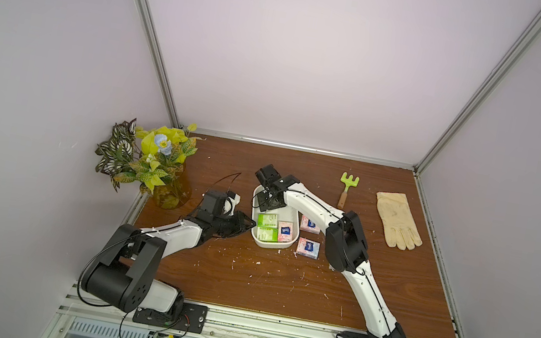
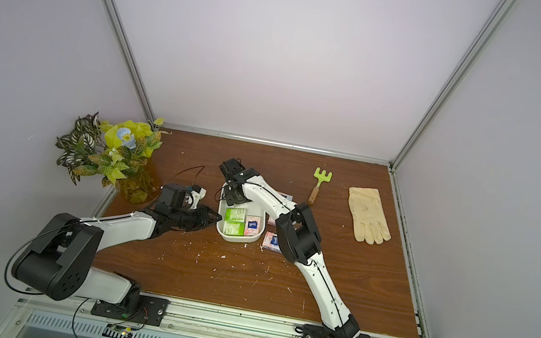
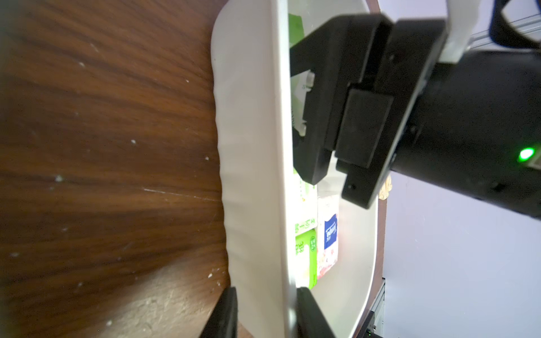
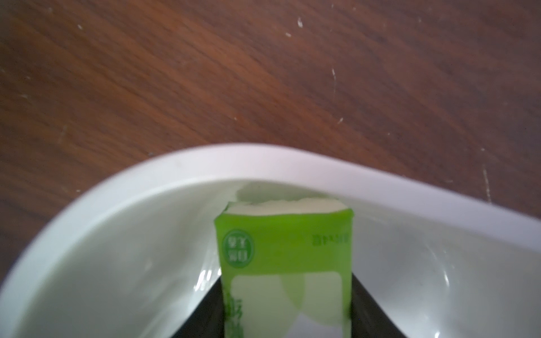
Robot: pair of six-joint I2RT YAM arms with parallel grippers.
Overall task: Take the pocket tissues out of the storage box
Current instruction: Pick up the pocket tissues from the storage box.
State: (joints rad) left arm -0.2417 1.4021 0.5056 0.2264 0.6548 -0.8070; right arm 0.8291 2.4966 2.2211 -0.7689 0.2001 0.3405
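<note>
Box (image 3: 248,146) wall pinched by left gripper (image 3: 266,307); inside box, right gripper (image 4: 286,281) clamped on one green tissue packet (image 4: 284,243) at far end.

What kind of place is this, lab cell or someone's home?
Probably a lab test cell: aluminium framing around blank walls, two robot arms bolted to a rail, staged props like a glove and fake plant.

Blue label (image 3: 331,231) on pink packet (image 3: 327,259), round seal (image 4: 238,248) on green packet (image 4: 292,243): script too blurred for reading.
</note>
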